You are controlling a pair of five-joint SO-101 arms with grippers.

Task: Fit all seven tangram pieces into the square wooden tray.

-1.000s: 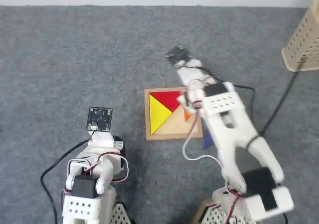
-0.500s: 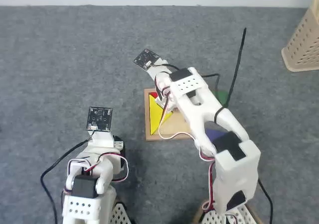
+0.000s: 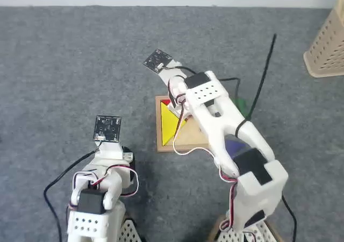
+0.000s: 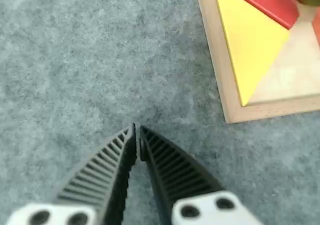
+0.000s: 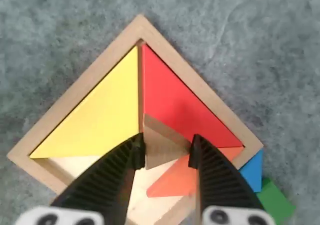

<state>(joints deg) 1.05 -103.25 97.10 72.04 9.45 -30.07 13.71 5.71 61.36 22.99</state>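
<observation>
The square wooden tray (image 5: 200,90) holds a yellow triangle (image 5: 95,120), a red triangle (image 5: 175,105) and a small orange parallelogram (image 5: 172,182). My right gripper (image 5: 166,141) hangs over the tray's middle, shut on a small wood-coloured triangle (image 5: 162,147). In the high view the right arm (image 3: 207,99) covers much of the tray (image 3: 159,140), beside the yellow triangle (image 3: 171,125). A blue piece (image 5: 251,169) and a green piece (image 5: 272,201) lie just outside one tray corner. My left gripper (image 4: 136,132) is shut and empty over the carpet, short of the tray (image 4: 225,102).
Grey carpet covers the table. A pale perforated basket (image 3: 328,43) stands at the far right. A black cable (image 3: 260,80) rises behind the right arm. The left arm (image 3: 102,183) sits near the front left, with open carpet around it.
The right arm has swung left from the tray's right side to above the tray, now covering the red and orange pieces in the high view. The left arm has not moved.
</observation>
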